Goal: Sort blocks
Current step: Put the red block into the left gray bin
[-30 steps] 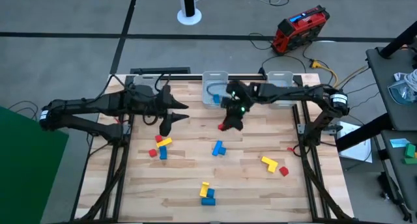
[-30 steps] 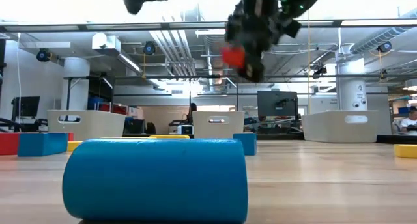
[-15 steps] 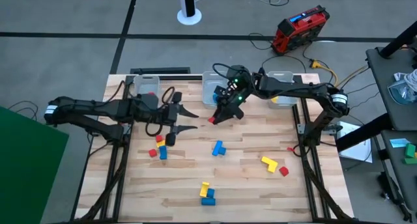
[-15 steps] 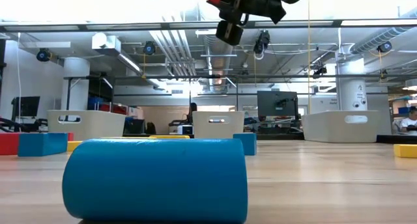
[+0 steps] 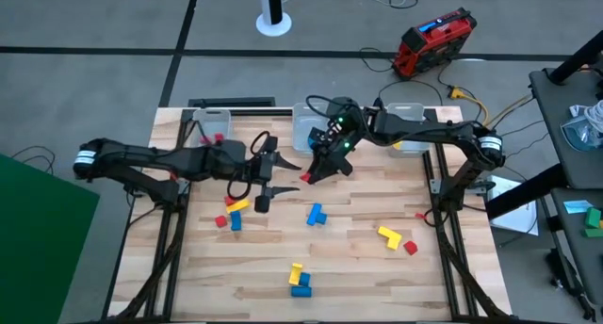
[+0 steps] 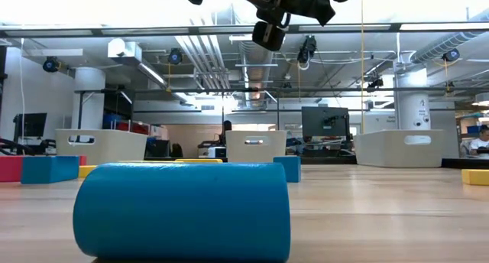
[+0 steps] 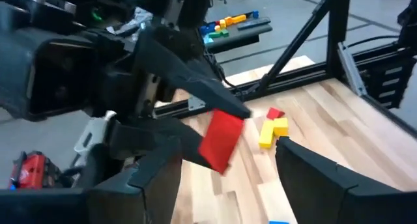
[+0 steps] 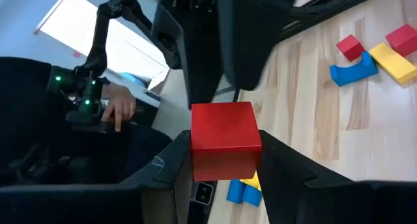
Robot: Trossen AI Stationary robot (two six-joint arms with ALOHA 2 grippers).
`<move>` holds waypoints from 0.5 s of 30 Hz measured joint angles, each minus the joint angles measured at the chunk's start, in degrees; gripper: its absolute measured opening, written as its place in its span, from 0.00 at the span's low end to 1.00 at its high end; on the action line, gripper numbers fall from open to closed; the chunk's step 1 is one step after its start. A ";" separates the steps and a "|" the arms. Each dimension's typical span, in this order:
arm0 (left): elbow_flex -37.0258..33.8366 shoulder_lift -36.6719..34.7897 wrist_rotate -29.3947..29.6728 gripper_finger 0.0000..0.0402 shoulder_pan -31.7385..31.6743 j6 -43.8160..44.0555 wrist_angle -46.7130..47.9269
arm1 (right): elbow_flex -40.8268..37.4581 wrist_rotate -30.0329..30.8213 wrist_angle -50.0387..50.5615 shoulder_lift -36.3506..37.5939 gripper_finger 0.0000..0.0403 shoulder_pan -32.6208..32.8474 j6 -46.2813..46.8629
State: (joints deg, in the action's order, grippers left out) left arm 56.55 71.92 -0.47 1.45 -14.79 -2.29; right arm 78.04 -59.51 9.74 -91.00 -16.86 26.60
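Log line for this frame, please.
right gripper: shut on red block, raised mid-table | left gripper: open, facing it | phase: handover

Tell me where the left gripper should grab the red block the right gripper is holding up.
Probably its free end: the red block sticks out beyond the right gripper, clamped on two flat faces. The open left gripper faces it, so come straight in and close on the uncovered faces.
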 joint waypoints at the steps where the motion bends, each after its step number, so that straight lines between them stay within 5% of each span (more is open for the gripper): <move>1: -0.02 0.23 -0.12 0.56 -0.11 -0.64 -0.95 | 0.00 -0.01 0.00 0.00 0.31 0.00 -0.02; 15: -0.02 4.55 -7.63 0.49 -2.36 -0.76 -7.77 | 0.00 -0.72 0.26 0.02 0.31 0.11 -0.01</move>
State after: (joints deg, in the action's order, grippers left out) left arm 56.53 76.47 -8.11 -0.90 -15.55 -10.06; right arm 78.04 -60.23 10.00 -90.98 -16.75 26.59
